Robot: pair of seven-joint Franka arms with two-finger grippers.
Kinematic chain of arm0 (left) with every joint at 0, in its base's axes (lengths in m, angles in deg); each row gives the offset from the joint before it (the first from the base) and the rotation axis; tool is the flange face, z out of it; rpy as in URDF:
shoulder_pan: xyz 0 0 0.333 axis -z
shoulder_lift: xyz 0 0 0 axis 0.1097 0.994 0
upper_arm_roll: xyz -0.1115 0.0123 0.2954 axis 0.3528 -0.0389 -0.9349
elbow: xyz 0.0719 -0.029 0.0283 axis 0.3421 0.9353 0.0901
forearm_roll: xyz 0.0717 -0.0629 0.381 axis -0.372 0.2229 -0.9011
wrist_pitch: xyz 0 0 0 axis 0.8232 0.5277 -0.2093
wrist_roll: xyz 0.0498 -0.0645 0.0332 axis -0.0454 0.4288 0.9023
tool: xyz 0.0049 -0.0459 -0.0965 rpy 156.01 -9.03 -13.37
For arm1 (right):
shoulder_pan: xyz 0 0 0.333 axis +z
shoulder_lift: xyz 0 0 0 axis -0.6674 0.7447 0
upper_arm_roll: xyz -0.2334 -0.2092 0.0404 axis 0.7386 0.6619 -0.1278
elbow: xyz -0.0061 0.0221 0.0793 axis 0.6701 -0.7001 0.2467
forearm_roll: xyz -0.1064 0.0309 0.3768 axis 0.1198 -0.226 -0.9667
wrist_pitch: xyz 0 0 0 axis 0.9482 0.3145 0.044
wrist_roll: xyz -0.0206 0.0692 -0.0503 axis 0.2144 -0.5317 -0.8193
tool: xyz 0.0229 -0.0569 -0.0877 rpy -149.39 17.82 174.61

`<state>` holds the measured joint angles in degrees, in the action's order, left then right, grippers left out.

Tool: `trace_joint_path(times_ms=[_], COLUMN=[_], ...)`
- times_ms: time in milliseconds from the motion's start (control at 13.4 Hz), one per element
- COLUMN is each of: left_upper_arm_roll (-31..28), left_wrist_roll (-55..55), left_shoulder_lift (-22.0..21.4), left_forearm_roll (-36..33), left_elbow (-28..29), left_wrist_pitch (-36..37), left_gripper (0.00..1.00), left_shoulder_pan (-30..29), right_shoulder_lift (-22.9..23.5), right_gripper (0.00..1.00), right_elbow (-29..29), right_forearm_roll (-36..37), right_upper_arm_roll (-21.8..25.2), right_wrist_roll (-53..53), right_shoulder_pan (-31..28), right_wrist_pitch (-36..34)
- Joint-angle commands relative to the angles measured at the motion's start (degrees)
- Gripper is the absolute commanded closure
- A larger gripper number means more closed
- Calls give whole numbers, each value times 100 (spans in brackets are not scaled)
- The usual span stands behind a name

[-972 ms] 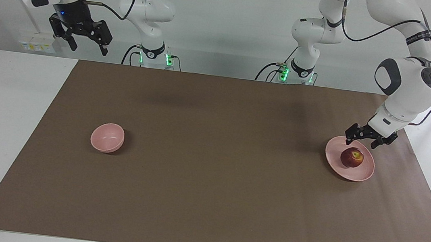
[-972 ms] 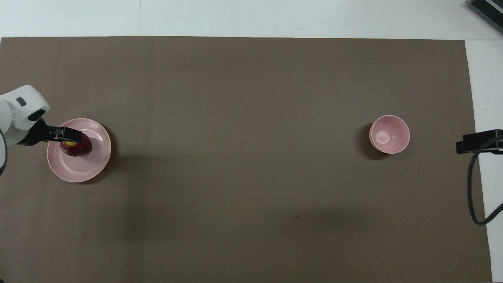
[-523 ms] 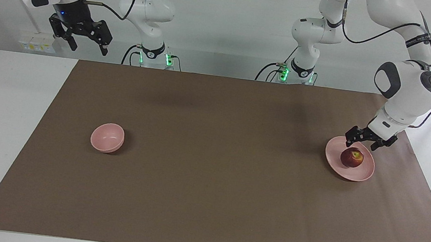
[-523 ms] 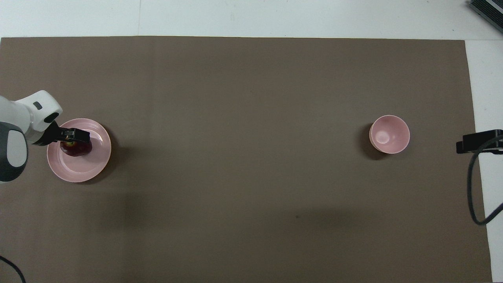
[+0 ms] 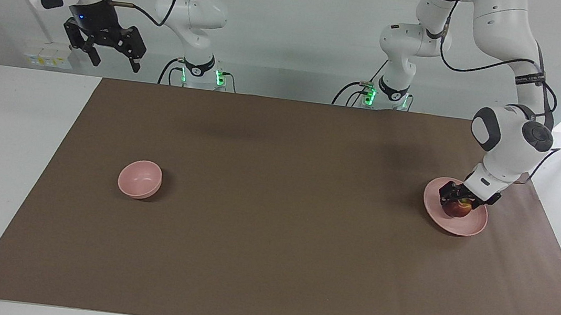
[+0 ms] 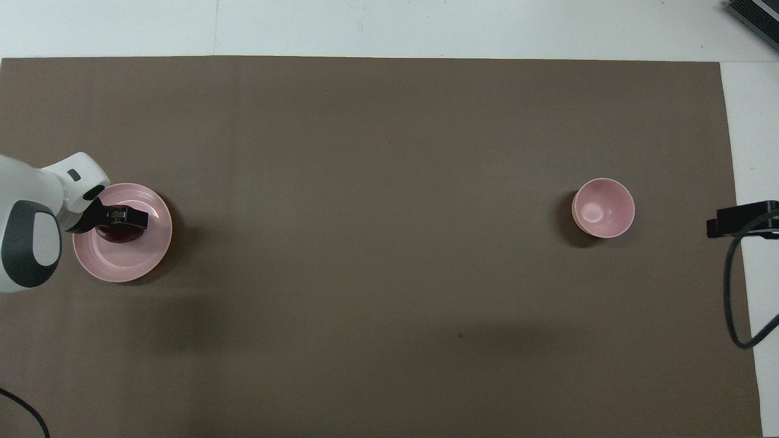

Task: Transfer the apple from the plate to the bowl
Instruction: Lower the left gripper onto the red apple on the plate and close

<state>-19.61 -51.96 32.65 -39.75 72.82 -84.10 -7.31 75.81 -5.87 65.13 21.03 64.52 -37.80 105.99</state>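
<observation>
A brown mat (image 5: 274, 215) covered the white table (image 5: 7, 147) before a pale wall. My left gripper (image 5: 458, 200) was down on the apple (image 5: 458, 209) on the plate (image 5: 455, 225) at the facing view's right, fingers straddling it; whether they clamped it, I cannot tell. That view showed my right gripper (image 5: 112, 54) waiting, jaws apart, upper left, with the bowl (image 5: 139, 179) at left-centre; overhead, my left gripper (image 6: 125, 216) hid most of the apple (image 6: 118, 233).

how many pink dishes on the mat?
2. The plate lies at the left arm's end, holding the apple under the left gripper; the bowl sits at the right arm's end. None looks hidden.
</observation>
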Motion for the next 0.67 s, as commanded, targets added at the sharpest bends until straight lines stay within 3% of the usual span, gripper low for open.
trace_joint_path(times_ms=[0, 374, 448, 523, 598], left_upper_arm_roll=[16, 16, 16, 16, 16], left_wrist_roll=[-57, -39, -66, -83, -83], left_shoulder_lift=[44, 71, 80, 71, 71], left_forearm_roll=[-23, -23, -23, -23, -23], left_elbow=[99, 204, 204, 204, 196], left_wrist_pitch=[-177, -273, -299, -300, -291], left_gripper=[0, 0, 22, 78, 100], left_shoulder_pan=[-31, -31, -31, -31, -31], right_shoulder_lift=[-115, -115, -115, -115, -115], right_gripper=[0, 0, 0, 0, 0], right_elbow=[-106, -115, -115, -106, -106], right_forearm_roll=[-44, -44, -44, -44, -44], right_upper_arm_roll=[14, 14, 14, 22, 22], right_wrist_roll=[-150, -158, -158, -167, -167], right_shoulder_pan=[-46, -46, -46, -46, -46], right_wrist_pitch=[-71, -71, -71, -71, -71])
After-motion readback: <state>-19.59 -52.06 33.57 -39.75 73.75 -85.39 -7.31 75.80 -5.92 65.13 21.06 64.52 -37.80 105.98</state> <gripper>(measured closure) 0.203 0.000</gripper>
